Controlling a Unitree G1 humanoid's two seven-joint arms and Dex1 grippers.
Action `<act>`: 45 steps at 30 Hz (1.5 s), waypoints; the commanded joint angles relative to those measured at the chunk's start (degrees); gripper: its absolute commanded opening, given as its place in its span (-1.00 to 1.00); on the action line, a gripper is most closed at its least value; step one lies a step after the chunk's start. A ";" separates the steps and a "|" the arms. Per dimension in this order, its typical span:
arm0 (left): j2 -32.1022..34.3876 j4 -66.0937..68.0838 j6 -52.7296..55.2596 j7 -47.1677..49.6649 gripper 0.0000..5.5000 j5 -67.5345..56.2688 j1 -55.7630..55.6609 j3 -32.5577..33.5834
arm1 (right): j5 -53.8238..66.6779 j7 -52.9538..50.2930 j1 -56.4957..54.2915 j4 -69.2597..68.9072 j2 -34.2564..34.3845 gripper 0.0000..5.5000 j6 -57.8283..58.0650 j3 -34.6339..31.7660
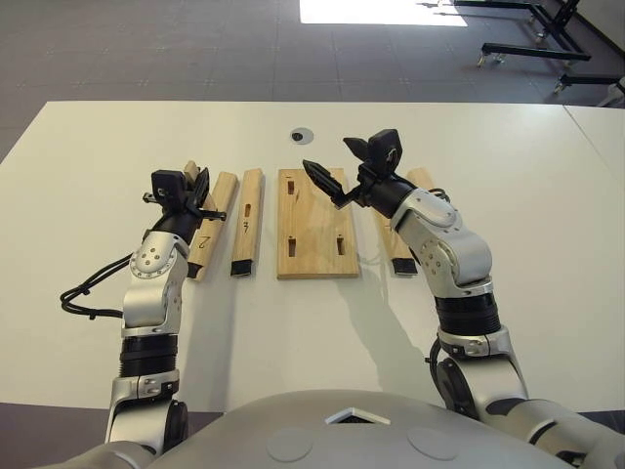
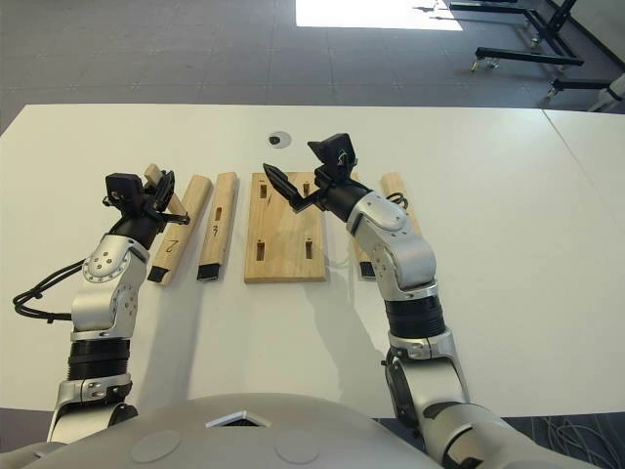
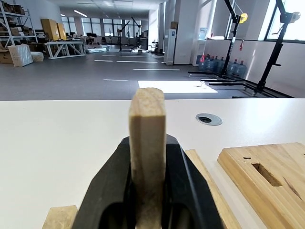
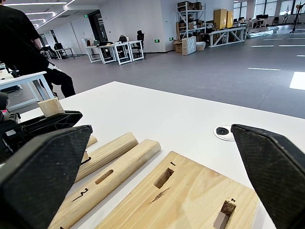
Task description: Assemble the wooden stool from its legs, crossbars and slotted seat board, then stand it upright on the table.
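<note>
The slotted seat board (image 1: 314, 237) lies flat at the table's middle. To its left lie two slotted legs, one marked 2 (image 1: 211, 233) and one marked 3 (image 1: 248, 233). More wooden pieces (image 1: 398, 249) lie to its right, partly under my right arm. My left gripper (image 1: 195, 188) is shut on the end of a wooden bar (image 3: 147, 138) at the far left of the row. My right gripper (image 1: 349, 162) hangs open above the board's far end, nothing between its fingers (image 4: 43, 167).
A round cable grommet (image 1: 302, 135) sits in the table beyond the board. White tabletop (image 1: 527, 195) stretches free to the right, left and front. Black frames (image 1: 532, 44) stand on the floor behind the table.
</note>
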 commanded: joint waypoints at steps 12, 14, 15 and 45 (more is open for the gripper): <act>-0.82 19.15 -9.58 -0.55 -0.67 3.16 5.77 -1.66 | -0.49 -0.03 -0.99 0.10 -0.22 0.95 0.21 0.21; -0.65 20.71 -10.32 -0.26 -0.53 3.47 5.36 -1.51 | -0.52 -0.03 -1.10 0.19 -0.25 0.95 0.20 0.14; -0.57 21.36 -10.75 0.05 -0.48 3.85 5.25 -1.51 | -0.55 -0.03 -1.11 0.19 -0.23 0.95 0.20 0.15; 2.67 -20.19 14.24 3.65 0.57 -4.86 5.40 4.42 | -0.81 -0.78 0.36 -0.93 0.80 0.95 -0.11 0.20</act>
